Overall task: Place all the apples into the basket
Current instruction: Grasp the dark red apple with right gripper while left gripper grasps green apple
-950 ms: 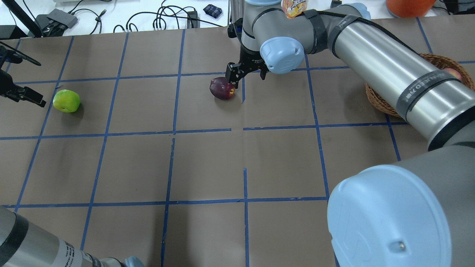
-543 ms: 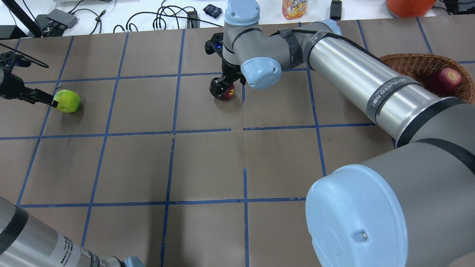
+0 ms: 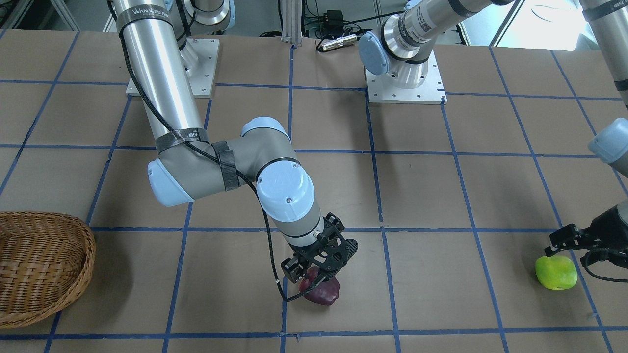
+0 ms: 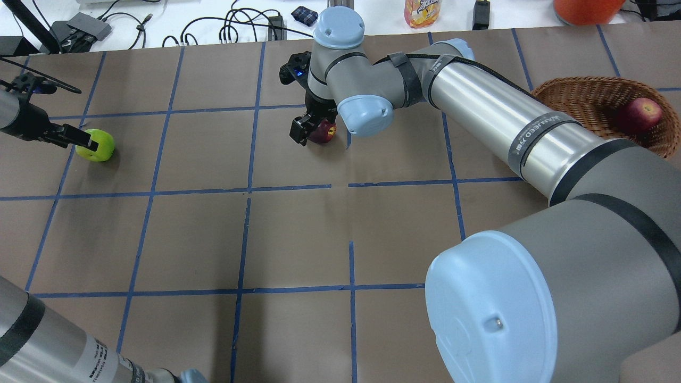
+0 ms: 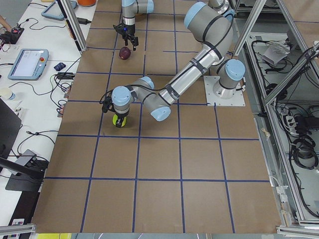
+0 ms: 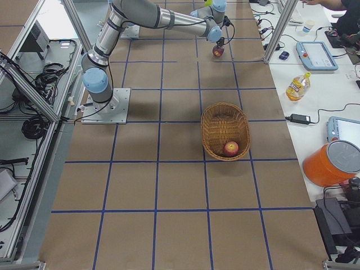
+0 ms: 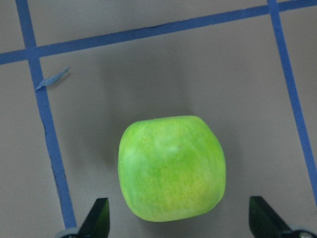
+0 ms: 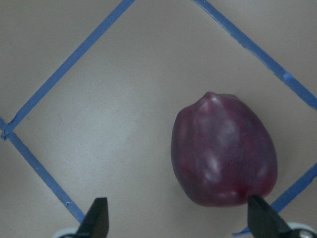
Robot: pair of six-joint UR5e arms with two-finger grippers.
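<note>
Now right end effector (image 8: 179,223) spread over maroon apple (image 8: 223,151) beside tape (image 8: 257,53); left end effector (image 7: 178,225) spread, green apple (image 7: 172,167).

Bright, even light from overhead fills every view. On the brown table (image 4: 298,239) shadows are soft and faint: a grey smudge beside the green apple (image 7: 172,168), another beside the maroon apple (image 8: 223,156). Both wrist views look slightly soft. Glare streaks the silver arm tube (image 3: 152,63).
</note>
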